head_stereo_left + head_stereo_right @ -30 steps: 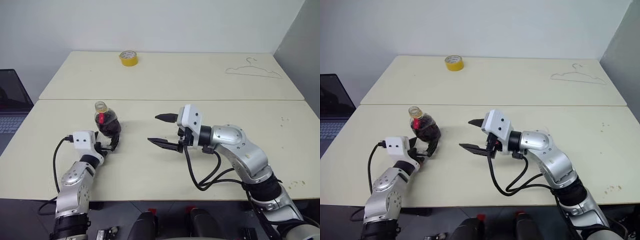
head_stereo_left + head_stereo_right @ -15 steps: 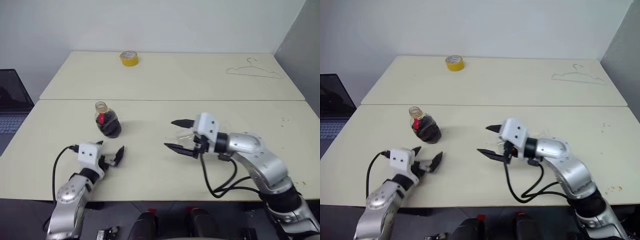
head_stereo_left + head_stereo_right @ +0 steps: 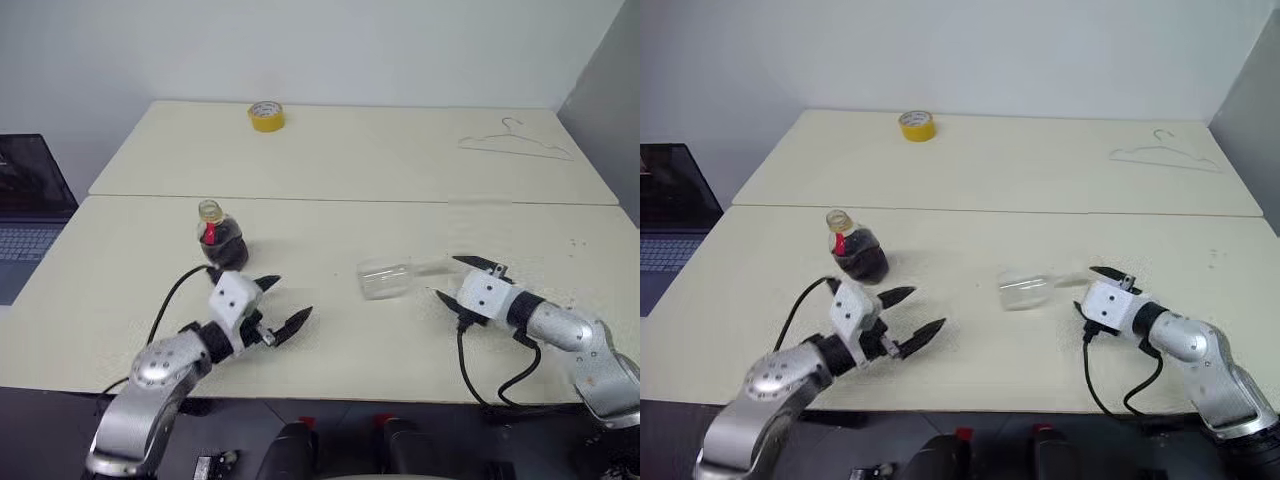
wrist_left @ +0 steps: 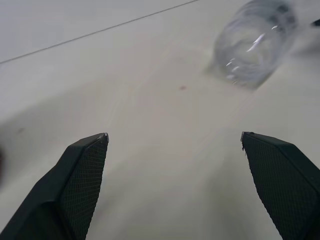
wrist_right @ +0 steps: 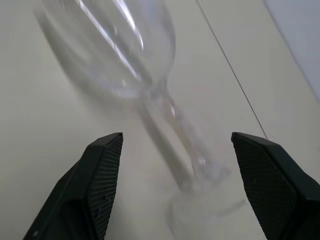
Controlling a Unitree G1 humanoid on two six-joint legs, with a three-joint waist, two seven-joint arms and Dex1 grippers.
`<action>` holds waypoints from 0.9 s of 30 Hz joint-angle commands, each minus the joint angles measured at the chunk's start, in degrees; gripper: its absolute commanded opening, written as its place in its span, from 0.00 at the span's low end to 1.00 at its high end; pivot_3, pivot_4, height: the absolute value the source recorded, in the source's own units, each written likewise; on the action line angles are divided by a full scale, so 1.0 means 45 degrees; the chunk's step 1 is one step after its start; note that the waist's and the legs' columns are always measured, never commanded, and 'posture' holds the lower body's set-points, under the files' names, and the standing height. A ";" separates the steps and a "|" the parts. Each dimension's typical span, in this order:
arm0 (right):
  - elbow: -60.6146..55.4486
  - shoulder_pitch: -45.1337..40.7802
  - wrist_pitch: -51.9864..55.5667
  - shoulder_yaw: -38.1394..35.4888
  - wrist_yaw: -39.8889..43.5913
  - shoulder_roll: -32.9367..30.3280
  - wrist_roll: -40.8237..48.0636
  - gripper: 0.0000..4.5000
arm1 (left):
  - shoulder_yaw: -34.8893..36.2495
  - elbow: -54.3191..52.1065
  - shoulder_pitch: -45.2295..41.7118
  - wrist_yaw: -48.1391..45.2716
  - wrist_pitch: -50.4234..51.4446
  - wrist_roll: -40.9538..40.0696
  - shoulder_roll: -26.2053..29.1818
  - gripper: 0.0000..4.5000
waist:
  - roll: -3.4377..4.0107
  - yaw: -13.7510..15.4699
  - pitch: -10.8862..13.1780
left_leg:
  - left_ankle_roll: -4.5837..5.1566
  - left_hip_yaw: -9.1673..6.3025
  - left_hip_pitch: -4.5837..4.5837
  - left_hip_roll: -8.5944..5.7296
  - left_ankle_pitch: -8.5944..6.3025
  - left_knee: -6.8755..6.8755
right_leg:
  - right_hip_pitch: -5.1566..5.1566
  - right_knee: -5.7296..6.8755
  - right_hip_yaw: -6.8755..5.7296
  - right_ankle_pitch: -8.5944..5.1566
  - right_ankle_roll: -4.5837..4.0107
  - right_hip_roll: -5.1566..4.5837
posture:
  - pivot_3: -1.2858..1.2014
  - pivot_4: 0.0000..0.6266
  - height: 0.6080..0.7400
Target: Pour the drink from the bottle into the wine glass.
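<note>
Wine glass: the wine glass [image 3: 385,279] is down on its side on the surface [image 3: 400,150], bowl toward the middle, stem and foot running toward the right hand [image 3: 463,280].
Right hand: fingers spread, holding nothing, lined up along the stem; in its wrist view the foot sits between the two fingers [image 5: 102,180] but apart from them.
Bottle: the bottle [image 3: 220,240] stands upright on the left half, cap off, the drink [image 3: 226,248] dark in its belly, the glass well apart to its right.
Left hand: the left hand [image 3: 285,308] is wide open and empty, just in front of the bottle.
Step in hand: righting the glass, by my read.
How to do it well: close gently on the stem near the bowl, not the foot; lift and swing it upright slowly, set the foot flat before letting go.
Watch out: a round bowl rolls at a nudge, so come in square.
</note>
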 commanded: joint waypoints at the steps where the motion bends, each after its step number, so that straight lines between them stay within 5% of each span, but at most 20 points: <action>1: 0.0460 -0.0301 -0.1448 0.0274 -0.1427 -0.0036 -0.2075 0.82 | -0.0382 -0.0657 -0.0870 -0.0952 0.0945 -0.0832 0.0589 1.00 | 0.0000 -0.0079 0.0001 | -0.0005 0.0006 0.0005 0.0004 0.0002 -0.0002 | 0.0002 0.0001 0.0005 0.0000 0.0000 0.0002 | 0.52 0.24 1.00; 14: 0.1470 -0.1503 -0.2015 0.1311 -0.3651 0.1591 -0.5745 0.82 | -0.0968 -0.0293 -0.2415 -0.1705 0.1365 -0.0925 0.1033 1.00 | 0.0000 -0.0210 0.0001 | -0.0038 -0.0002 0.0001 0.0006 0.0022 0.0000 | 0.0001 0.0002 0.0006 0.0000 -0.0002 0.0011 | 0.52 0.24 1.00; 27: 0.3485 -0.2333 -0.2563 0.2025 -0.4409 0.1934 -0.7327 0.82 | -0.1194 0.0169 -0.2230 -0.1884 0.0990 -0.0817 0.0896 1.00 | 0.0000 -0.0236 0.0001 | -0.0036 -0.0001 0.0006 0.0006 0.0021 0.0003 | 0.0003 0.0009 0.0008 0.0001 -0.0004 0.0012 | 0.52 0.24 1.00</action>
